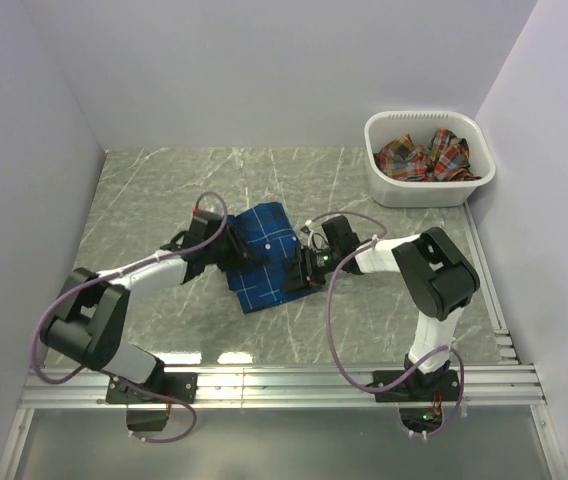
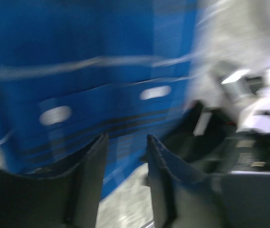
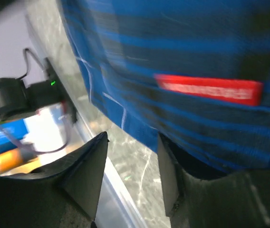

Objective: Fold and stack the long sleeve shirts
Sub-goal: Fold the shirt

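Two plaid cloth shirts are in view. The royal blue shirt (image 1: 262,255), crossed by navy bands and thin white lines, lies folded into a rough rectangle in the middle of the grey, veined, stone-look bench (image 1: 154,190). The left jaws stand at its left edge and the right jaws at its near right edge. Both pairs are parted, with nothing pinched. The red-orange shirt (image 1: 422,157) lies crumpled in a white plastic basket (image 1: 426,192) at the far right.

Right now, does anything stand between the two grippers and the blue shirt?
Nothing visible does. The left gripper is at one edge of the blue shirt, the right gripper at the opposite edge, both open.
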Motion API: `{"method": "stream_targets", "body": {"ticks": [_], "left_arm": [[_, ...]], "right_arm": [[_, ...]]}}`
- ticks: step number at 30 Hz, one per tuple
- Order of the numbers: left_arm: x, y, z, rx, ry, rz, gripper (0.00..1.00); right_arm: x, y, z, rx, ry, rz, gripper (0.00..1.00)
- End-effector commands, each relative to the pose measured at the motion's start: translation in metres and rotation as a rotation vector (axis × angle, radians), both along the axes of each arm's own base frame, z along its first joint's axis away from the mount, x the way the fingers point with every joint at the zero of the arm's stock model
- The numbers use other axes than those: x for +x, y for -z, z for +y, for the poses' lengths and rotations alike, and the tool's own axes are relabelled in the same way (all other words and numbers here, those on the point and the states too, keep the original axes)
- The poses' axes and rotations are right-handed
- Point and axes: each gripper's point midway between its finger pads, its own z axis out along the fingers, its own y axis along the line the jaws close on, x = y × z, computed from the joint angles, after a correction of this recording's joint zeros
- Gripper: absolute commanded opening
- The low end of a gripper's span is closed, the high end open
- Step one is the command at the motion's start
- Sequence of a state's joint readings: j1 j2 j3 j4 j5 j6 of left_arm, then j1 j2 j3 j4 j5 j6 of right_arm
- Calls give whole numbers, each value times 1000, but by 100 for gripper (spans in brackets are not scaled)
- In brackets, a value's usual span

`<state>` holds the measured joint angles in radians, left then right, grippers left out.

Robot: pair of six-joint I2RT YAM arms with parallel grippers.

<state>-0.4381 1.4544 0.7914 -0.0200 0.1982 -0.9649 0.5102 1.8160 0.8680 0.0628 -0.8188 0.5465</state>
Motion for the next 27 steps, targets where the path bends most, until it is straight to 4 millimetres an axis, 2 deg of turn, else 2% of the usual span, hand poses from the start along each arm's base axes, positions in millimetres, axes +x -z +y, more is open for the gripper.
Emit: {"method": "stream_targets", "body": {"ticks": [1,3,7,10,11,14,15,17,18,19,20,21,22,23,24,25,26,27], "left_arm": [[-15,34,0,-37,-23,87,42],[-22,54,5,-26,-44,136,41],[-23,57,8,-28,-52,147,40],[-13,38,8,-10,-45,91,41],[-6,24,7,-15,-45,55,41],[2,10,6,1,-39,16,41],[2,9,6,1,-35,14,41],[1,9,4,1,-24,13,42],[0,12,4,4,-23,18,42],[-2,15,3,4,-19,25,42],[-4,21,4,8,-22,41,42],[-4,24,4,9,-23,44,41],[-5,26,4,7,-24,49,41],[-8,31,5,9,-24,61,41],[-8,35,4,6,-23,68,41],[-10,38,4,4,-26,79,41],[-12,42,5,6,-30,89,41],[-13,47,6,9,-34,101,41]], "right_arm": [[4,16,-9,22,36,26,53],[6,24,-15,21,75,51,53],[12,11,-20,-11,86,4,53],[24,-26,-15,20,78,-92,53],[29,-48,-12,52,83,-137,53],[47,-97,2,136,91,-225,53],[59,-120,10,182,95,-282,53],[68,-135,23,226,109,-286,53],[79,-153,32,268,110,-335,53],[86,-158,37,281,115,-344,53],[91,-148,45,280,122,-307,54],[101,-158,53,314,124,-339,54],[106,-155,58,326,131,-333,54],[112,-136,64,322,145,-273,54],[119,-135,70,346,148,-286,54],[123,-125,72,343,158,-268,54],[129,-97,74,319,179,-215,54],[134,-88,76,323,184,-216,54]]}}
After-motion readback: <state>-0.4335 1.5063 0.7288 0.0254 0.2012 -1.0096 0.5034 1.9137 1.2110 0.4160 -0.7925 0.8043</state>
